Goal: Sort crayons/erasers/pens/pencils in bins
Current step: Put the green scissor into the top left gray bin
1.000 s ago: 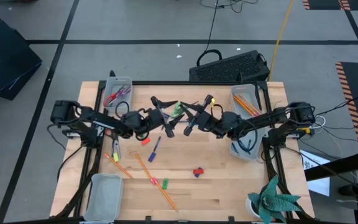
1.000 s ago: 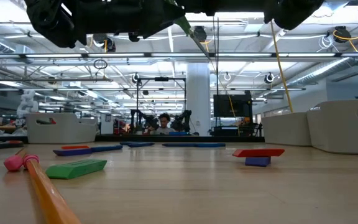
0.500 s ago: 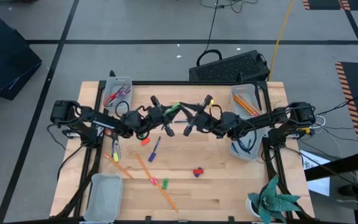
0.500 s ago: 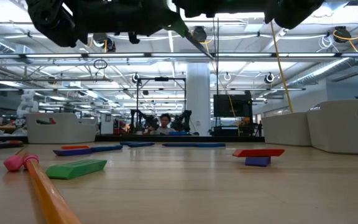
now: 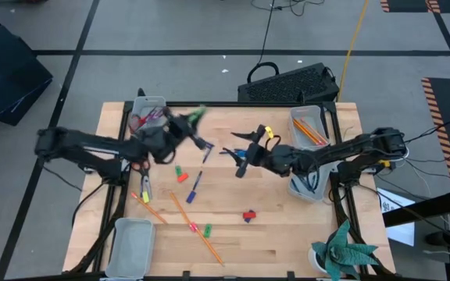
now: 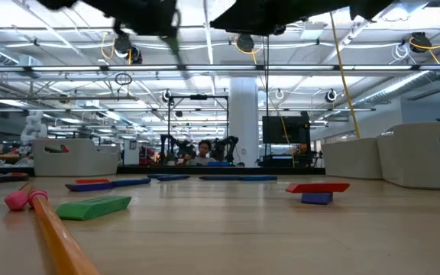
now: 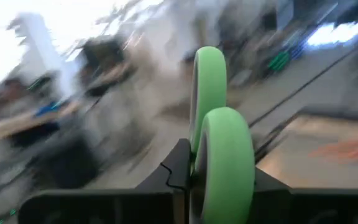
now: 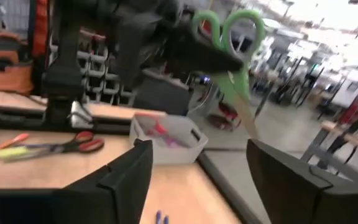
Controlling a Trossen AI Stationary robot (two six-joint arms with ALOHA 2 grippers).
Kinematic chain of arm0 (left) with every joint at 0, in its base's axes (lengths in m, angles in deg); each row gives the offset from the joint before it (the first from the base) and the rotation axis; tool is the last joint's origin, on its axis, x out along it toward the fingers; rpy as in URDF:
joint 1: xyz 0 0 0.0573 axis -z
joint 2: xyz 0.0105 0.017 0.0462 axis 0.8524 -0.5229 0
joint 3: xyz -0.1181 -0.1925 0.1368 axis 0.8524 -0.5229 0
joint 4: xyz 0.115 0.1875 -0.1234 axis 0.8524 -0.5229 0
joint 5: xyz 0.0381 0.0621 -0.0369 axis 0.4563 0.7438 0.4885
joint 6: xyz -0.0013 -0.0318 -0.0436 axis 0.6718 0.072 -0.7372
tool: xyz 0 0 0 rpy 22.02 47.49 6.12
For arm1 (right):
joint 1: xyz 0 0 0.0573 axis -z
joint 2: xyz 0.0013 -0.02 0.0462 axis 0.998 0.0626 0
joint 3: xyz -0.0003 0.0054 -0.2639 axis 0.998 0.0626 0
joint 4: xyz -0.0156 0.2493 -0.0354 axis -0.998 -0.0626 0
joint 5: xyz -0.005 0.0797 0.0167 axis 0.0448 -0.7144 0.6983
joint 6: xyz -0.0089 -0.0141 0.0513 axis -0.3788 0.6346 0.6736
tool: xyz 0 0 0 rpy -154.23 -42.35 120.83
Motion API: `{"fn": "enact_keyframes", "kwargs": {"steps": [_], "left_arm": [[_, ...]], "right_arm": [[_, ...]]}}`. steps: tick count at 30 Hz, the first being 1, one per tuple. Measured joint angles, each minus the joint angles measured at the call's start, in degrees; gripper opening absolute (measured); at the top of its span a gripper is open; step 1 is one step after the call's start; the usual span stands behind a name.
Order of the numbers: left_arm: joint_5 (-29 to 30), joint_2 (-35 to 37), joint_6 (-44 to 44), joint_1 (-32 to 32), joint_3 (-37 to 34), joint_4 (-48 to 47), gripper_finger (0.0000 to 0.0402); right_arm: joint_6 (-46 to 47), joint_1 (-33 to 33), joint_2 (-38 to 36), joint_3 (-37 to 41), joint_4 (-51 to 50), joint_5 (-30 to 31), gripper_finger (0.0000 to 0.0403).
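Near edge of the tabletop [image 5: 287,250]: orange pencils [image 5: 198,230] and erasers [image 5: 207,230] lie loose. Mid-table, a pen [image 5: 193,187]. Right end effector [image 5: 239,158] is held wide open, empty. Farther back, left end effector [image 5: 180,129] is closed on green-handled scissors [image 5: 196,115], raised beside the far-left bin [image 5: 148,114].

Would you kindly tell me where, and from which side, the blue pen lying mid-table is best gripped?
Probably grip the blue pen at its middle or slightly toward its lower end in the high view, coming straight down and closing across its thin width. It lies flat on the table, and a red eraser sits close beside its upper end.
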Motion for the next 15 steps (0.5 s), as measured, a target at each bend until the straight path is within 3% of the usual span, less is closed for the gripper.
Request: {"fn": "enact_keyframes", "kwargs": {"steps": [4, 8, 12, 15], "left_arm": [[3.4, 6.1, -14.6, -3.7, 10.5, -36.2, 0.0035], [-4.4, 6.1, -28.7, -12.1, 24.4, -65.7, 0.0035], [-17.7, 2.0, -31.4, -24.1, 35.4, -81.1, 0.0035], [-18.6, -1.1, -29.7, -31.6, 39.8, -84.6, 0.0035]], "right_arm": [[3.3, 0.1, -0.4, 0.0, -4.0, 0.0, 0.0259], [3.4, 0.2, -0.3, 0.0, -4.9, -0.5, 0.0253], [3.5, 0.2, -0.3, 0.0, -5.3, -3.0, 0.0249], [3.6, 0.0, -0.3, 0.0, -6.5, -4.4, 0.0247]]}}
